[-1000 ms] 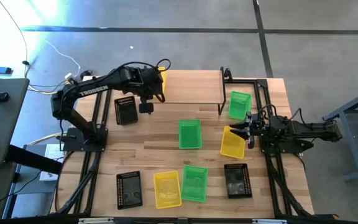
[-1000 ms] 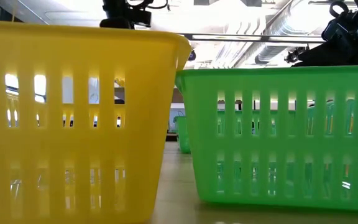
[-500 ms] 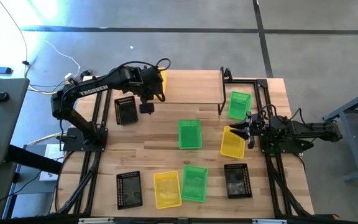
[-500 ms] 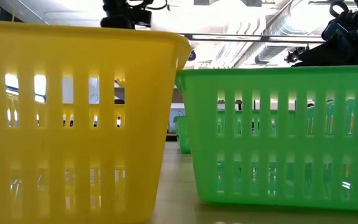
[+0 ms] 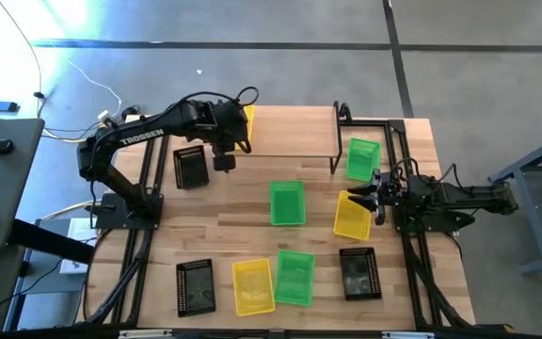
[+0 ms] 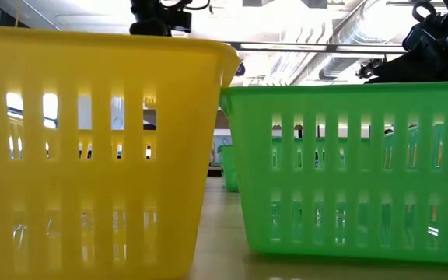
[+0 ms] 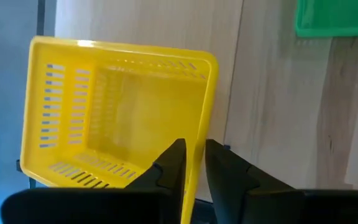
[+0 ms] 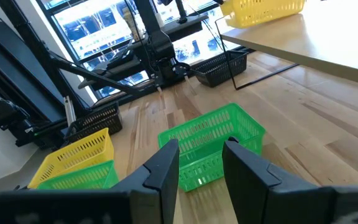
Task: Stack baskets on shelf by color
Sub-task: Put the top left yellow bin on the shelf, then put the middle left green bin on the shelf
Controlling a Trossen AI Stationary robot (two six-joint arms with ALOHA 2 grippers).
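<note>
Robotics lab or workshop: polished concrete floor (image 5: pixel 280 47), exposed ceiling ducts (image 6: pixel 348 62), loose cables (image 5: pixel 26 42), wooden counter (image 5: pixel 280 151) on black metal frame.

- Shelf (image 5: pixel 290 130): along the table's (image 5: pixel 252 217) far edge; one basket (image 5: pixel 244 127) on its left end.
- Far left corner: one basket (image 5: pixel 191 168) on the table.
- Centre: one basket (image 5: pixel 287 203).
- Right edge: two baskets (image 5: pixel 362 158), one behind the other.
- Near edge: four baskets (image 5: pixel 253 285) in a row.

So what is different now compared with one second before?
The left gripper has opened its jaws a little around the wall of the yellow basket on the shelf, letting it go. The right gripper and the other baskets stayed as they were.
</note>
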